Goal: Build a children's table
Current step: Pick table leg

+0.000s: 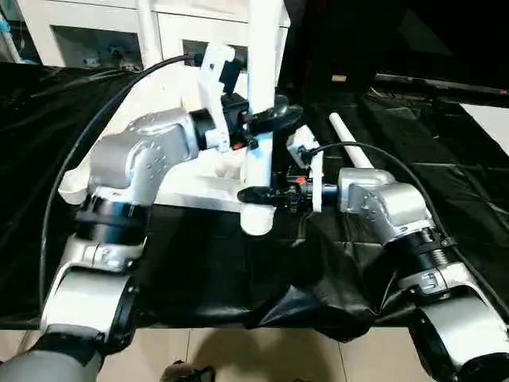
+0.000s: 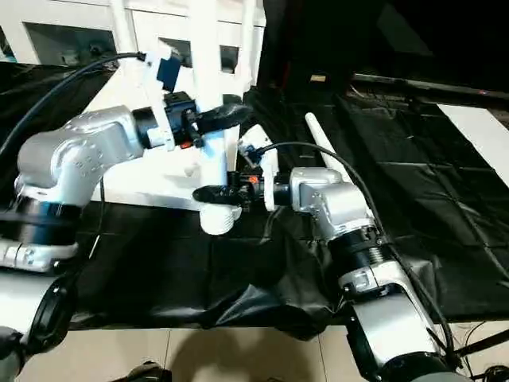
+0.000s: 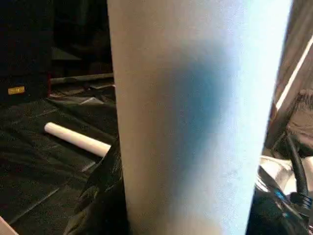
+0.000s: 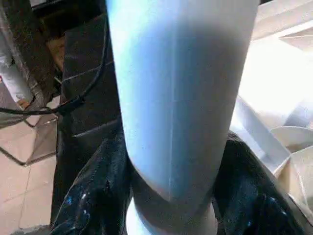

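While both arms work at the near corner of the tabletop (image 1: 203, 187), an upright white leg (image 1: 261, 95) is held in the air above that corner, right at the table edge closest to the robot.

Left gripper (image 1: 270, 119): black fingers pinch the leg partway up its height. In the left wrist view the leg (image 3: 195, 117) sits between the two dark fingers (image 3: 100, 196), pads against the tube on both sides.

Right gripper (image 1: 258, 195): fingers close around the same leg lower down, just above its free lower end. In the right wrist view the tube (image 4: 176, 98) runs between the glossy black fingers (image 4: 93, 196), with the leg's lower end right under the grip. Contact on both sides, so it is clamped, not spread.

The tabletop lies upside down on the black-draped work table (image 1: 199, 263), its ribbed underside facing up. More white legs (image 1: 145, 28) rise at its far side, and their upper ends are cut off by the frame.

One loose leg (image 1: 350, 142) lies flat on the black cloth to the right of the tabletop, apart from it and behind the right forearm. It shows in the left wrist view too (image 3: 76, 138).

A white cabinet (image 1: 87, 32) stands behind the table. Tile floor (image 1: 238, 354) is below the near edge.
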Tool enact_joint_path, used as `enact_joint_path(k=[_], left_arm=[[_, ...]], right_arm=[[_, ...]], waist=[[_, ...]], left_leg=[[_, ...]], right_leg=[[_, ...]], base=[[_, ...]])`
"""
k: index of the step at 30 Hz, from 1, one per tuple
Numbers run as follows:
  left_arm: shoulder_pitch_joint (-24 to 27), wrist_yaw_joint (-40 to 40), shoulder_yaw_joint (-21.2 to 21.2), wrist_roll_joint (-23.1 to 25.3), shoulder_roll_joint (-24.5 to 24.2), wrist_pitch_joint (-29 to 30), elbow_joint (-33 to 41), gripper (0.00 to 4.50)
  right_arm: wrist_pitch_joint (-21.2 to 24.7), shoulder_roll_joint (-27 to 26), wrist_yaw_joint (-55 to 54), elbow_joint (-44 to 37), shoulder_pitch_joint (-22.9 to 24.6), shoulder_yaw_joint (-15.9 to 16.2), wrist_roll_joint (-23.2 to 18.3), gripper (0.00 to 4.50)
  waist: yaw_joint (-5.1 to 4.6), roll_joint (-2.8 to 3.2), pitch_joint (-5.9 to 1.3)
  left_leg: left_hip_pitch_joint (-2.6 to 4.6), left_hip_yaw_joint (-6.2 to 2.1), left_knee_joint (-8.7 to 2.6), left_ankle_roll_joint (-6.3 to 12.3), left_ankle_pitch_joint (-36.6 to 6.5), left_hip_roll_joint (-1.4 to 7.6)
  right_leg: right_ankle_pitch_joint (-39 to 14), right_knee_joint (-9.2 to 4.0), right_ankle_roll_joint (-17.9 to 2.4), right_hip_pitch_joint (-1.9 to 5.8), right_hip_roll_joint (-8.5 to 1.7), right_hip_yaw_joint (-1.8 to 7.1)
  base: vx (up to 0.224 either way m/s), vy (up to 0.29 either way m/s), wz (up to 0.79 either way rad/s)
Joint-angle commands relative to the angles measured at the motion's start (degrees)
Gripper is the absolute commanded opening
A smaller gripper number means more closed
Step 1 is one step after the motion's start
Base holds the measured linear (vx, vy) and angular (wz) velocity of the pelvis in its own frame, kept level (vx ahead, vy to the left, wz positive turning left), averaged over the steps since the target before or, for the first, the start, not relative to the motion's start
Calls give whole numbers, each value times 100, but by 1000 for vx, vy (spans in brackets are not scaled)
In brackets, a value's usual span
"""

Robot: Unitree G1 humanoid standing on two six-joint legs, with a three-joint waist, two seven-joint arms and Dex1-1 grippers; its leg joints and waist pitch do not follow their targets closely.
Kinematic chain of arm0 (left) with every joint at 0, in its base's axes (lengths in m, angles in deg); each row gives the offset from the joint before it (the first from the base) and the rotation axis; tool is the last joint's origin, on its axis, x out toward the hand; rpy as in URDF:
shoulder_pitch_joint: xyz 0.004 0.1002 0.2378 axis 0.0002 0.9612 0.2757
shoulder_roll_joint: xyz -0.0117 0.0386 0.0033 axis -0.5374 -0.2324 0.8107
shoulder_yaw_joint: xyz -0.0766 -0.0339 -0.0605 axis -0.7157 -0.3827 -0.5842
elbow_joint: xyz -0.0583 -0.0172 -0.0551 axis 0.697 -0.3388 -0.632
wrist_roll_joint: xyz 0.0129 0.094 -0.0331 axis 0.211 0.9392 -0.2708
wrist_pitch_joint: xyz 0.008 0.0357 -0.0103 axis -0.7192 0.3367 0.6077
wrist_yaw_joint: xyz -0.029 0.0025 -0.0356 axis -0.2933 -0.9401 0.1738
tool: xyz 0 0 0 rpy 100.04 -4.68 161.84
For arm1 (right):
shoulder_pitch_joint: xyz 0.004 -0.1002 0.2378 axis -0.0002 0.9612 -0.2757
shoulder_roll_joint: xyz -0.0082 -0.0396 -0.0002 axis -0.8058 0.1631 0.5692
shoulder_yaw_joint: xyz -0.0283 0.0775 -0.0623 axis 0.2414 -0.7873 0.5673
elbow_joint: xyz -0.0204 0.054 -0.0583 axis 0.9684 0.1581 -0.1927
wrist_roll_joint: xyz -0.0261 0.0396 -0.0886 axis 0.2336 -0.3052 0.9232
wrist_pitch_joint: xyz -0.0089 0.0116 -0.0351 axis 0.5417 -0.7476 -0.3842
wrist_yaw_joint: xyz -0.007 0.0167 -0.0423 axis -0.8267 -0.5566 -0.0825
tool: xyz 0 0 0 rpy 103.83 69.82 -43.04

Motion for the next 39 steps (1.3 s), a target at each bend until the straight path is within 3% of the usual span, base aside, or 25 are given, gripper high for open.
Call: enact_joint_path(k=[1,6,7,12,14,15,17,18,19,20,22,24,26,28,30,32,33,34,35,37,38,39], left_arm=[[-115,-64,-130,-162,114,-54,76,245],[-108,-140,-558,-406,402,-601,-7,278],[-164,-251,-1136,-924,709,-793,-135,278],[-210,-205,-2002,-1996,1071,-795,-273,278],[-244,-186,-2258,-2208,1071,-787,-395,278],[-232,-106,-2270,-2073,969,-916,-506,278],[-185,44,-2112,-1708,767,-1128,-657,278],[-109,186,-1825,-1212,530,-1407,-789,278],[36,588,-1087,-323,117,-1915,-1017,278],[153,904,-472,375,-205,-2334,-1205,278],[313,1486,726,1554,-777,-3149,-1694,278],[340,1784,1429,2218,-1069,-3676,-2197,278],[302,2019,1728,2509,-1170,-3973,-2634,278],[243,2140,1918,2731,-1201,-4179,-2980,278],[166,2102,2116,3065,-1204,-4464,-3341,278],[30,1973,2320,3439,-1181,-4877,-3801,278],[-40,1984,2349,3501,-1147,-4960,-3979,278],[-122,1911,2387,3578,-1119,-5022,-4145,278],[-194,1869,2415,3648,-1095,-5105,-4305,278],[-351,1661,2583,3919,-1108,-5279,-4614,278],[-428,1591,2663,4020,-1115,-5365,-4781,278],[-428,1591,2663,4020,-1115,-5365,-4781,278]], right_arm=[[-19,20,-209,117,35,-194,-60,188],[-93,-81,-407,147,13,-423,-181,188],[-164,-190,-592,183,-11,-685,-330,187],[-400,-396,-1091,319,-65,-1197,-563,187],[-616,-421,-1373,377,-82,-1381,-584,186],[-821,-390,-1605,405,-76,-1439,-499,186],[-1100,-311,-1888,432,-43,-1406,-266,186],[-1284,-208,-2080,417,13,-1336,-36,186],[-1417,-51,-2159,310,144,-1207,237,186],[-1461,60,-2160,206,257,-1133,389,186],[-1373,206,-2102,-45,474,-1124,444,186],[-1201,292,-2088,-286,641,-1161,419,186],[-1086,346,-2096,-496,765,-1176,375,186],[-1026,417,-2050,-659,872,-1133,340,186],[-1002,482,-1993,-753,980,-1078,318,186],[-959,528,-2008,-881,1104,-1031,336,186],[-933,537,-2018,-954,1148,-1026,338,186],[-901,543,-2028,-1034,1189,-1026,331,186],[-870,542,-2033,-1104,1222,-1032,332,186],[-833,542,-2032,-1188,1293,-1036,339,186],[-809,538,-2036,-1231,1331,-1038,351,186],[-809,538,-2036,-1231,1331,-1038,351,186]], waist=[[8,142,-511],[22,138,-515],[28,158,-509],[37,155,-526],[22,190,-519],[10,194,-515],[13,194,-509],[5,209,-512],[15,167,-504],[2,199,-510],[13,186,-500],[-20,178,-534],[-28,211,-543],[-33,196,-544],[-39,192,-527],[-43,246,-509],[-46,218,-507],[-41,241,-497],[-41,227,-507],[-18,334,-513],[-26,280,-505],[-26,280,-505]], left_leg=[[113,-5,-359,-158,-841,51],[111,-4,-355,-151,-872,52],[106,4,-349,-150,-882,44],[114,10,-339,-154,-964,33],[119,9,-345,-151,-1012,26],[128,5,-354,-154,-1029,31],[142,-4,-372,-174,-1034,31],[142,-4,-371,-202,-979,27],[144,-28,-398,-156,-918,42],[149,-17,-391,-194,-931,41],[167,-28,-416,-143,-863,54],[149,-9,-400,-185,-665,51],[140,-2,-387,-155,-532,40],[129,5,-378,-125,-593,38],[140,9,-385,-141,-839,47],[163,6,-391,-179,-1040,47],[160,2,-396,-197,-1115,48],[160,1,-398,-209,-1176,40],[160,-8,-396,-210,-1187,46],[165,-29,-387,-228,-1214,56],[158,-15,-383,-204,-1249,42],[158,-15,-383,-204,-1249,42]], right_leg=[[-10,-362,-1303,377,-408,256],[-4,-373,-1349,383,-416,259],[47,-365,-1397,380,-412,261],[95,-355,-1515,375,-403,249],[45,-375,-1448,362,-385,248],[4,-377,-1420,365,-378,247],[-232,-411,-1245,355,-385,245],[-255,-407,-1168,365,-379,252],[-396,-468,-960,352,-382,248],[-413,-417,-881,359,-367,255],[-467,-456,-607,348,-378,282],[-57,-375,-707,372,-379,285],[299,-346,-899,372,-377,283],[440,-343,-1112,382,-394,277],[184,-363,-1144,385,-412,286],[-128,-400,-1120,362,-414,291],[-263,-417,-1105,373,-421,294],[-372,-449,-1086,369,-415,295],[-371,-428,-1128,370,-420,292],[-308,-405,-1202,359,-436,290],[-300,-430,-1196,364,-415,291],[-300,-430,-1196,364,-415,291]], base=[[0,0,0],[0,0,0],[0,0,0],[0,0,0],[0,0,0],[0,0,0],[0,0,0],[0,0,0],[0,0,0],[0,0,0],[0,0,0],[0,0,0],[0,0,0],[0,0,0],[0,0,0],[0,0,0],[0,0,0],[0,0,0],[0,0,0],[0,0,0],[0,0,0],[0,0,0]])
